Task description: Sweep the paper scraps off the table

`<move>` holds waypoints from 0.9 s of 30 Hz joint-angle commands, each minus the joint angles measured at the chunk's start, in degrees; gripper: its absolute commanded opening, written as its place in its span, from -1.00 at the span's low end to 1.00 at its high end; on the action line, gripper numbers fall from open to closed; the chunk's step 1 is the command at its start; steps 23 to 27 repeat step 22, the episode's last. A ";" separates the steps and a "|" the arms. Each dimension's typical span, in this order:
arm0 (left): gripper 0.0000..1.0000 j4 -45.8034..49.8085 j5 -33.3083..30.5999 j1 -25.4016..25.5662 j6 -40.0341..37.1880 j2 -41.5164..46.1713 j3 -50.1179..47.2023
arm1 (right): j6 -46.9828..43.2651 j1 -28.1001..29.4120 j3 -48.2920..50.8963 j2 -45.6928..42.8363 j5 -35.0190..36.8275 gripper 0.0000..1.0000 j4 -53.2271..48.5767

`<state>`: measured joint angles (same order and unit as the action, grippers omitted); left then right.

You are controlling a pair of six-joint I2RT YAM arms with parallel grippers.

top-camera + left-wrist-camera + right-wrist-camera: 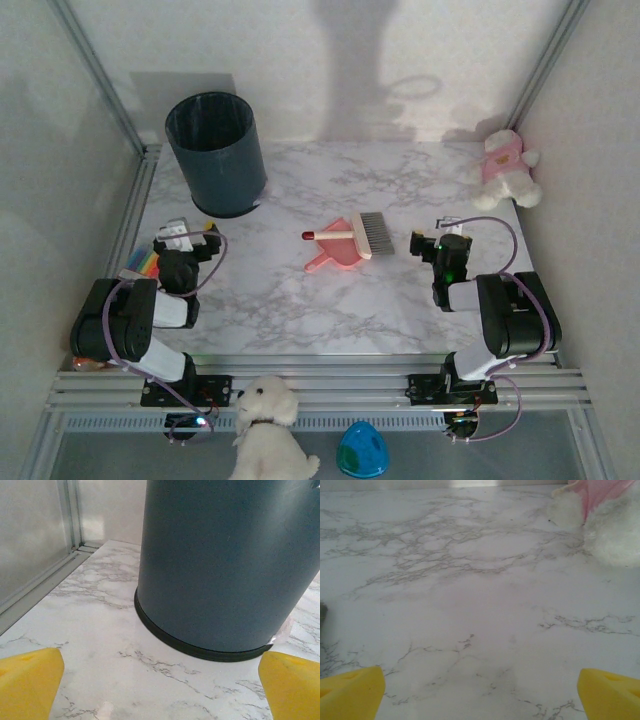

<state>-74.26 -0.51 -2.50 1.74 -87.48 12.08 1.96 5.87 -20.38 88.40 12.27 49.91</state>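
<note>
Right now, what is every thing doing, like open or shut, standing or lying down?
bin: standing upright, top open.
brush: lying down across the dustpan, nobody holding it.
dustpan: lying flat on the table.
left tool: open, holding nothing, facing the bin.
right tool: open, holding nothing.
plush toy: sitting in the far right corner.
sticky notes: lying at the left edge.

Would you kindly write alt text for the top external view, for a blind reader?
A pink dustpan and brush with a red-tipped wooden handle lie on the table between the left gripper and right gripper; a dark bin back left, a plush toy back right.
</note>
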 commanded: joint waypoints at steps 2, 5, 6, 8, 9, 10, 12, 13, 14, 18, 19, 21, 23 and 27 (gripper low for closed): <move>0.99 0.19 -1.24 -0.32 1.10 -0.45 0.70 | -0.02 -0.44 -1.16 0.28 -0.44 0.98 0.28; 0.99 0.25 -1.24 -0.31 1.08 -0.50 0.67 | -0.02 -0.43 -1.15 0.24 -0.47 0.98 0.35; 0.99 0.21 -1.24 -0.36 1.08 -0.49 0.68 | -0.04 -0.42 -1.15 0.28 -0.48 0.98 0.39; 0.99 0.28 -1.24 -0.33 1.08 -0.50 0.71 | -0.02 -0.42 -1.11 0.28 -0.42 0.98 0.36; 0.99 0.25 -1.24 -0.35 1.08 -0.50 0.72 | -0.03 -0.42 -1.13 0.28 -0.42 0.98 0.43; 0.99 0.30 -1.24 -0.38 1.08 -0.45 0.70 | -0.02 -0.43 -1.17 0.33 -0.41 0.98 0.36; 0.99 0.21 -1.24 -0.35 1.07 -0.49 0.67 | -0.02 -0.42 -1.13 0.28 -0.46 0.98 0.44; 0.99 0.33 -1.24 -0.32 1.09 -0.49 0.73 | -0.02 -0.39 -1.08 0.28 -0.44 0.98 0.50; 0.99 0.24 -1.24 -0.36 1.08 -0.46 0.70 | 0.00 -0.46 -1.13 0.28 -0.45 0.98 0.47; 0.99 0.44 -0.81 -0.49 1.20 -0.45 0.80 | -0.02 -0.40 -1.07 0.30 -0.38 0.98 0.45; 0.99 0.38 -0.84 -0.49 1.16 -0.49 0.73 | -0.02 -0.44 -1.07 0.28 -0.41 0.98 0.52; 0.99 0.42 -0.95 -0.47 1.09 -0.50 0.67 | -0.02 -0.42 -1.11 0.27 -0.41 0.98 0.49; 0.99 0.38 -0.94 -0.41 1.20 -0.45 0.68 | -0.02 -0.42 -1.04 0.28 -0.40 0.98 0.52; 0.99 0.38 -0.94 -0.41 1.20 -0.45 0.68 | -0.02 -0.42 -1.04 0.28 -0.40 0.98 0.52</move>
